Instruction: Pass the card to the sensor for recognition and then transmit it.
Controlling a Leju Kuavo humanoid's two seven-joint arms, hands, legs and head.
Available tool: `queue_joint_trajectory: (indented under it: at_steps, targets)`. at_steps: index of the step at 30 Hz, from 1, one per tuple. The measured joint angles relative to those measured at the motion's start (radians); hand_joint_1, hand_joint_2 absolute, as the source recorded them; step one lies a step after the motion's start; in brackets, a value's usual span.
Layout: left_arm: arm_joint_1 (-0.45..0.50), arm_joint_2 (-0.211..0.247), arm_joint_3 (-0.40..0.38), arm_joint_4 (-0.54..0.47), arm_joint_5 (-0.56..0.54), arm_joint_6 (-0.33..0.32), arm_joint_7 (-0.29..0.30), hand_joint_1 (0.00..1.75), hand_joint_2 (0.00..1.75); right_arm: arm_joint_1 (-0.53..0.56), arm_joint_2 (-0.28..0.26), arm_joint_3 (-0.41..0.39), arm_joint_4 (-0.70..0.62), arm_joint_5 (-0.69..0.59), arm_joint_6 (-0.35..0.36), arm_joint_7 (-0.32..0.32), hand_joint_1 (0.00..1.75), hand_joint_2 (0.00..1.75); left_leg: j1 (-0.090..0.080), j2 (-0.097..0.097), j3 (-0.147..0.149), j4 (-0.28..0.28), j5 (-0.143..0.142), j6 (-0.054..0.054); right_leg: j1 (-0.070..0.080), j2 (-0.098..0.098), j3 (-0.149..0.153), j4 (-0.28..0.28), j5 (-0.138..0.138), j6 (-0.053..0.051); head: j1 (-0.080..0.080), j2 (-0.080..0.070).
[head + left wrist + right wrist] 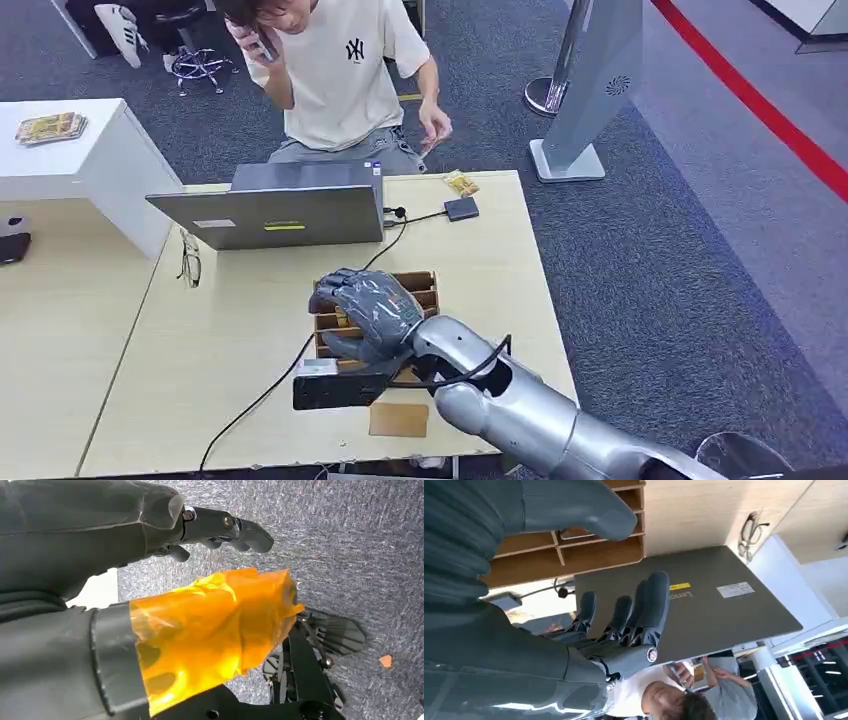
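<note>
Wooden table (pixel 200 340) carries a grey laptop (pixel 280 212), a slotted wooden box (pixel 420 285), a black sensor (pixel 335 388) and a tan card (pixel 398 419) lying flat near the front edge. I see my right hand (pixel 365 312) hovering over the box, fingers (pixel 644 610) spread and lightly curled, holding nothing. My left hand (pixel 150 580) hangs over grey carpet (pixel 350 540), its thumb wrapped in orange film (pixel 210 630), fingers apart and empty. A person (pixel 340 70) sits behind the laptop.
</note>
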Motion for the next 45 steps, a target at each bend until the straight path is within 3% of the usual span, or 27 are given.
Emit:
queue_joint_trajectory:
  at_steps: [5,19,23,30,32,45]
  targets:
    - [0.000,0.000,0.000,0.000,-0.002,-0.001,0.001,0.00,0.00,-0.009,0.020,0.000,0.039,0.039,-0.012,0.017,0.77,1.75,0.000,0.000,0.000,0.000,0.000,0.000,0.000,0.000,0.000,0.000,0.000,0.000,0.000,0.000]
    - [-0.001,0.000,0.000,0.000,-0.008,-0.001,0.002,0.00,0.00,-0.029,0.064,-0.008,0.178,0.100,-0.027,0.040,1.05,1.75,0.000,0.000,0.000,0.000,0.000,0.000,0.000,0.000,0.000,0.000,0.000,0.000,0.000,0.000]
    - [-0.001,0.000,0.000,0.000,-0.008,-0.003,0.003,0.00,0.00,-0.042,0.074,-0.022,0.226,0.117,-0.029,0.050,1.05,1.75,0.000,0.000,0.000,0.000,0.000,0.000,0.000,0.000,0.000,0.000,0.000,0.000,0.000,0.000]
    - [-0.002,0.000,0.000,0.000,-0.008,-0.005,0.006,0.00,0.00,-0.057,0.091,-0.037,0.286,0.133,-0.032,0.058,0.94,1.75,0.000,0.000,0.000,0.000,0.000,0.000,0.000,0.000,0.000,0.000,0.000,0.000,0.000,0.000]
    - [-0.002,0.000,0.000,0.000,-0.009,-0.005,0.006,0.00,0.00,-0.059,0.097,-0.048,0.304,0.135,-0.033,0.059,0.84,1.75,0.000,0.000,0.000,0.000,0.000,0.000,0.000,0.000,0.000,0.000,0.000,0.000,0.000,0.000]
    - [-0.002,0.000,0.000,0.000,-0.008,-0.006,0.008,0.00,0.00,-0.069,0.110,-0.075,0.361,0.137,-0.036,0.059,0.79,1.75,0.000,0.000,0.000,0.000,0.000,0.000,0.000,0.000,0.000,0.000,0.000,0.000,0.000,0.000]
